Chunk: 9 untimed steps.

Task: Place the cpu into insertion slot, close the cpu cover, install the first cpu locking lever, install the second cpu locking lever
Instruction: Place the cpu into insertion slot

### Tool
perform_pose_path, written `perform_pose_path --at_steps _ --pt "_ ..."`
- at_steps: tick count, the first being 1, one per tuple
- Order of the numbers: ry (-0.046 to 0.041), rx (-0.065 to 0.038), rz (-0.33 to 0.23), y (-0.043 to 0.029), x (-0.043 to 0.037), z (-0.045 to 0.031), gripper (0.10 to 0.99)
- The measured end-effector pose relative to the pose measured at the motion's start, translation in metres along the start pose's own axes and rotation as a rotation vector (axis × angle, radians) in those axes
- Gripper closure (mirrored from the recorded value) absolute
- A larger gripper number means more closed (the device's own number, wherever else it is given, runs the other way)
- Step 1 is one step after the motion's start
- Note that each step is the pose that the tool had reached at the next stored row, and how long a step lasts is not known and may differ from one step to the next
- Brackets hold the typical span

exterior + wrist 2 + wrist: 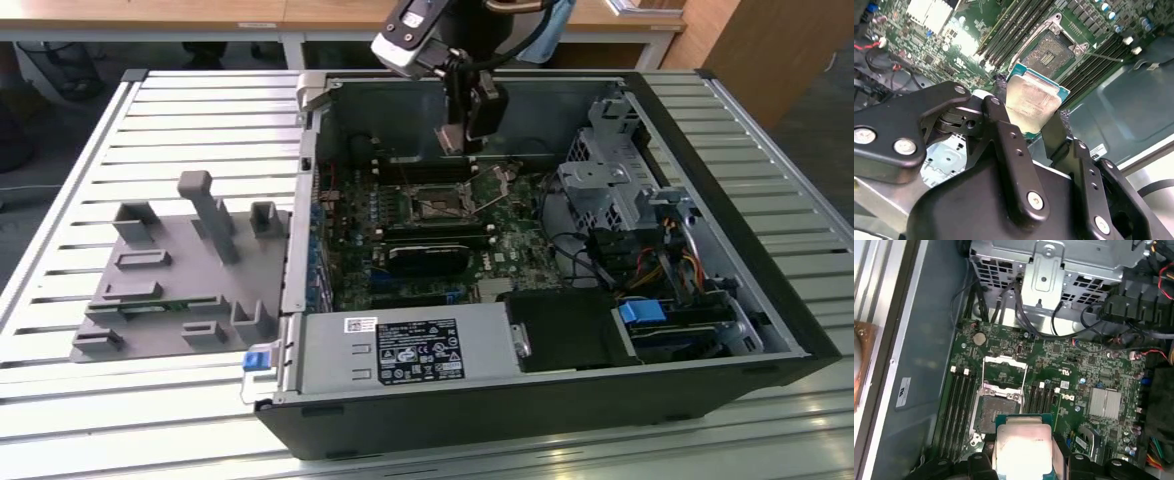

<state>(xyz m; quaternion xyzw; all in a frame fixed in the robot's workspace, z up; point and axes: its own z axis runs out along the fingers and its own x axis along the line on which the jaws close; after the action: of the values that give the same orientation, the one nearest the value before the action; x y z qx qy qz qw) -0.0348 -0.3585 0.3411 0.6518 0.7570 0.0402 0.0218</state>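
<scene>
Arm angled down into the computer case (pixel 534 420), gripper (pixel 463 145) with black jaws clamping the flat square silvery-tan cpu (pixel 1031 102), above the dark insertion slot (pixel 994 412), thin metal cpu cover (pixel 1005 359) raised.

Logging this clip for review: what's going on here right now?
The robot arm's gripper is shut on the cpu, holding it above the green board inside an open computer case. The insertion slot lies bare below, apart from the chip, with the cpu cover flipped open beside it. The cpu is not yet seated.
</scene>
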Motion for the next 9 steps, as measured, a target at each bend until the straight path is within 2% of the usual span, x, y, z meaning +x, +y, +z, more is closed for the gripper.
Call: perform_pose_path --at_steps 5,9 --pt "-0.0045 -0.001 0.049 -0.0002 0.0 0.0018 0.557" --pt "-0.0077 -0.001 0.085 -0.0006 0.0004 0.0061 0.557"
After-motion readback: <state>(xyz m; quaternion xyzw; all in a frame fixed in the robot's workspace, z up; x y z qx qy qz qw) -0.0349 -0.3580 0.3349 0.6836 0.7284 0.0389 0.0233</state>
